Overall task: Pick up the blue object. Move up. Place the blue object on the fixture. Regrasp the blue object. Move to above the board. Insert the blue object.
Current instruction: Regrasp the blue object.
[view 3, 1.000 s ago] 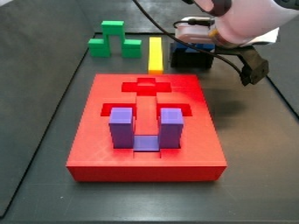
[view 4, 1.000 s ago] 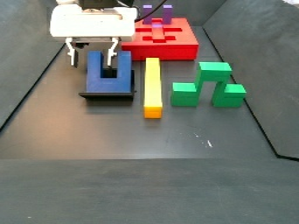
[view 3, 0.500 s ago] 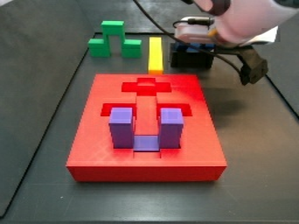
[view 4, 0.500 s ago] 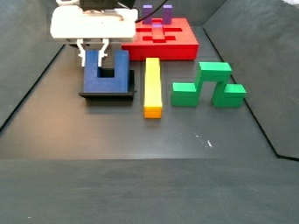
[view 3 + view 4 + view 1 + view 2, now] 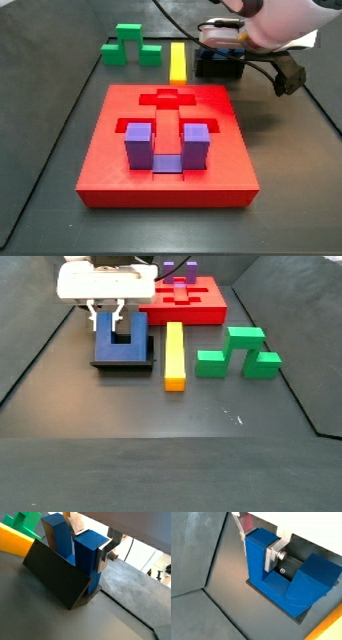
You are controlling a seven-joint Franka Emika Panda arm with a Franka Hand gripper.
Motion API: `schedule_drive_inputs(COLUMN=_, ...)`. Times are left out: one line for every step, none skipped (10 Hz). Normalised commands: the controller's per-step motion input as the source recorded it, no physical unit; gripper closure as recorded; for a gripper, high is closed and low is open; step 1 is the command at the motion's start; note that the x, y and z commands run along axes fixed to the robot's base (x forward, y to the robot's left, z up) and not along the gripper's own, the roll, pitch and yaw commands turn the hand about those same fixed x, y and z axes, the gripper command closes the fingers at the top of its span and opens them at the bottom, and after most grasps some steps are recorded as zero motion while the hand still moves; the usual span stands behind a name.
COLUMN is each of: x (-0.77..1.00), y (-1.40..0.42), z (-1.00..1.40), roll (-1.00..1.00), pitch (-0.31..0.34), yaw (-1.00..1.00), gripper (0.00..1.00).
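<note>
The dark blue U-shaped plastic block (image 5: 122, 339) sat on the small black fixture (image 5: 120, 361), with its two prongs pointing up and its joining bar down in the fixture's top. The fixture stood on the dark table, just beside the long yellow bar (image 5: 174, 354) and near the big red square board (image 5: 167, 150).

The gripper (image 5: 110, 316) hung over the block — tilted, and off to one side, at one prong. In a wrist view, one flat silver finger (image 5: 272, 556) lay against the inner face of a prong, down in the gap of the U. Another finger (image 5: 240, 527) showed just outside that same prong. So the jaws sat either side of one prong, close to it. I could not tell if they were squeezing it or only resting by it.

This looked like the regrasp step. The prongs ran up and down, in line with the fingers, so the grip had to close across one prong.

A purple U-shaped block (image 5: 166, 146) already sat in the board. A green block (image 5: 238, 353) lay well apart.
</note>
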Motion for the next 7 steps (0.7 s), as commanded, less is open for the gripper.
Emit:
schedule_drive_inputs(x=0.00, y=0.00, z=0.00, roll=0.00, pitch=0.000, yaw=0.00, gripper=1.00)
schedule_drive_inputs(x=0.00, y=0.00, z=0.00, roll=0.00, pitch=0.000, yaw=0.00, gripper=1.00)
schedule_drive_inputs(x=0.00, y=0.00, z=0.00, roll=0.00, pitch=0.000, yaw=0.00, gripper=1.00)
schedule_drive_inputs(x=0.00, y=0.00, z=0.00, roll=0.00, pitch=0.000, yaw=0.00, gripper=1.00)
schedule_drive_inputs(x=0.00, y=0.00, z=0.00, roll=0.00, pitch=0.000, yaw=0.00, gripper=1.00)
schedule_drive_inputs(x=0.00, y=0.00, z=0.00, roll=0.00, pitch=0.000, yaw=0.00, gripper=1.00)
schedule_drive_inputs(x=0.00, y=0.00, z=0.00, roll=0.00, pitch=0.000, yaw=0.00, gripper=1.00)
